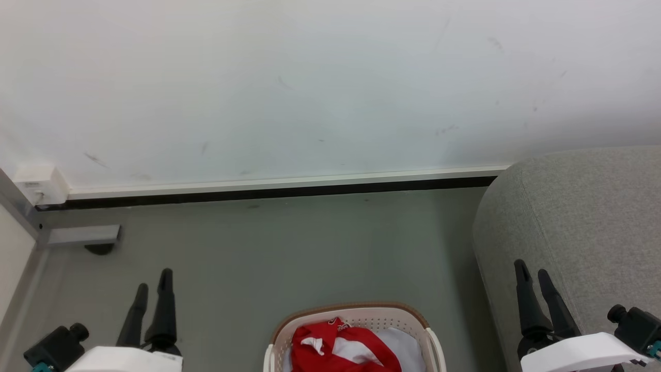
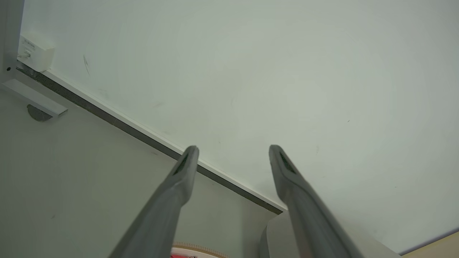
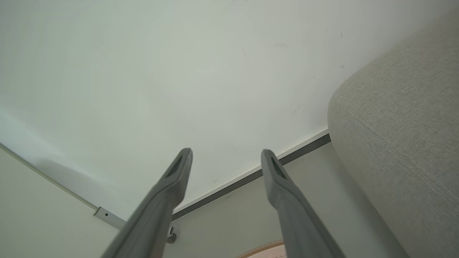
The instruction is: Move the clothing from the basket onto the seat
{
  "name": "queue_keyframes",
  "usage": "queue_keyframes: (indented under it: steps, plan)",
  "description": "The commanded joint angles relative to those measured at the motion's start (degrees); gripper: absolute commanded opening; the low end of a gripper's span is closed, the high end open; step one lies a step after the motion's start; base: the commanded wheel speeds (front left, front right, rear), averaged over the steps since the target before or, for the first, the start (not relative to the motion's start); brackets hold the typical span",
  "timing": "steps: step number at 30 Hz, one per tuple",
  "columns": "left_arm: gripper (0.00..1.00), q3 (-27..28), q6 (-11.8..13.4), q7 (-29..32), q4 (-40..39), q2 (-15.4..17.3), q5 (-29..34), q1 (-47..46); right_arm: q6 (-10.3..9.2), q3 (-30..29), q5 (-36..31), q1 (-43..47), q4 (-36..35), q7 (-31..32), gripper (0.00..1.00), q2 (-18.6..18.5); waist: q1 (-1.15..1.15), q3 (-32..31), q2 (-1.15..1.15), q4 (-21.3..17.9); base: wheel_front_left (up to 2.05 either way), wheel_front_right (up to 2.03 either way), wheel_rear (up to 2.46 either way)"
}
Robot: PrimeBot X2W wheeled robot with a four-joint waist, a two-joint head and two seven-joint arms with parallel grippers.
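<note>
The cream basket (image 1: pixel 281 336) with a brown rim sits on the floor at the bottom centre of the head view, cut off by the frame edge. Red clothing (image 1: pixel 361 343) with white patches lies bunched inside it. The grey woven seat (image 1: pixel 583 217) fills the right side, and its rounded corner (image 3: pixel 401 118) looms large in the right wrist view. My left gripper (image 1: pixel 153 287) hovers open to the left of the basket, its fingers (image 2: pixel 179 179) spread with nothing between them. My right gripper (image 1: pixel 533 273) stands open in front of the seat, empty, its fingers (image 3: pixel 276 179) apart.
A white wall (image 1: pixel 310 88) with a dark skirting strip (image 1: pixel 258 194) runs behind the grey floor (image 1: pixel 289 248). A metal frame foot (image 1: pixel 82 235) and a white box (image 1: pixel 38 183) sit in the left corner.
</note>
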Motion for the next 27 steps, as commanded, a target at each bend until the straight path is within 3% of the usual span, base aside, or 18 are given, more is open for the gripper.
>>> queue_keyframes:
  steps: [1,27]
  plan:
    - [1.0,0.07,0.23,-0.6,-0.86,0.58,2.35,-0.04,-0.05,0.18,-2.54,-1.48,-0.56,-0.53,1.0,-0.57,0.0,0.02,0.0,-0.03,0.0,0.0,0.0]
    - [1.0,-0.16,-0.11,-4.56,-0.83,1.07,18.26,0.83,-0.07,3.9,-18.86,-2.02,2.45,-4.52,1.0,-0.65,0.0,-0.1,0.0,-0.97,0.0,0.0,0.0]
